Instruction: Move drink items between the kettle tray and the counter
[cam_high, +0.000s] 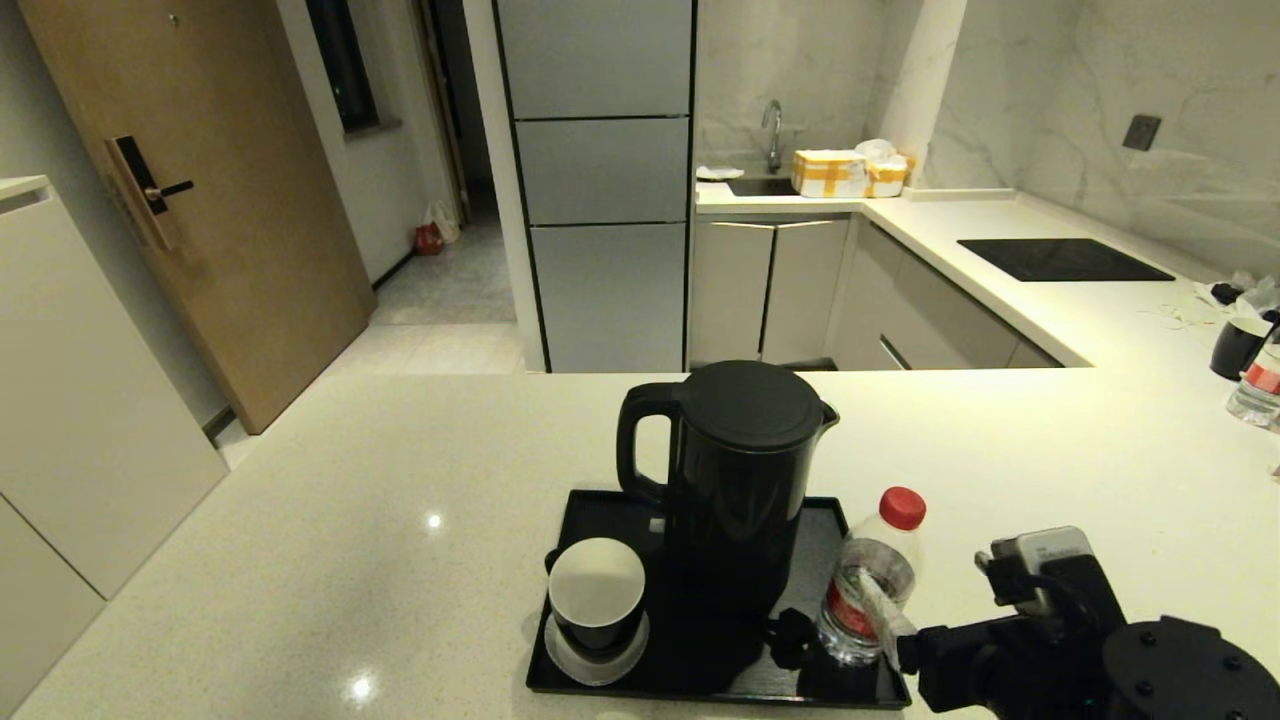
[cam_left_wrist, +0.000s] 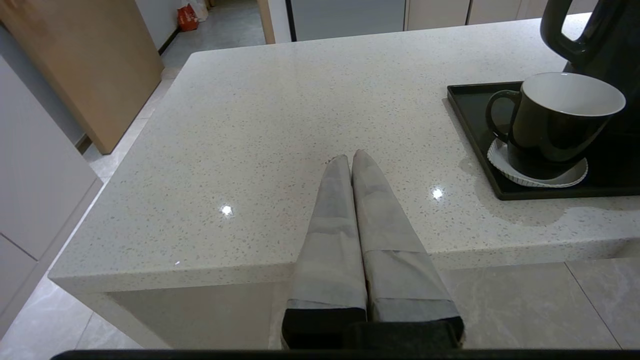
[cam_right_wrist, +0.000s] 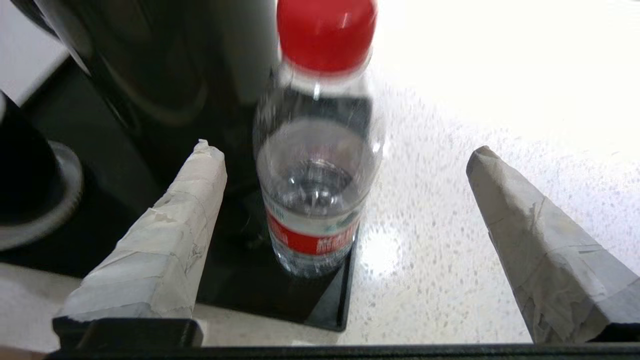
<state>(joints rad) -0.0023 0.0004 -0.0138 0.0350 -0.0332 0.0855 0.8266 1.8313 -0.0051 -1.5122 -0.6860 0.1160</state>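
Note:
The tall black kettle (cam_high: 735, 480) stands on the black kettle tray (cam_high: 600, 500) on the pale counter (cam_high: 350, 520). A black cup (cam_high: 597, 590), white inside, sits at the tray's near left. The clear bottle (cam_high: 870, 580) with a red cap stands upright on the tray's near right corner. My right gripper (cam_right_wrist: 345, 152) is open and wide at the bottle (cam_right_wrist: 315, 190). One taped finger (cam_right_wrist: 195, 200) is over the tray (cam_right_wrist: 280, 300) and the other is over the counter, neither touching the bottle. My left gripper (cam_left_wrist: 350, 157) is shut on nothing, low over the counter's near left edge.
A white saucer (cam_high: 595, 655) lies under the cup. At the far right of the counter stand another dark cup (cam_high: 1238, 345) and a bottle (cam_high: 1262, 385). A black cooktop (cam_high: 1060, 260) is set in the back counter, with boxes (cam_high: 850, 172) by the sink.

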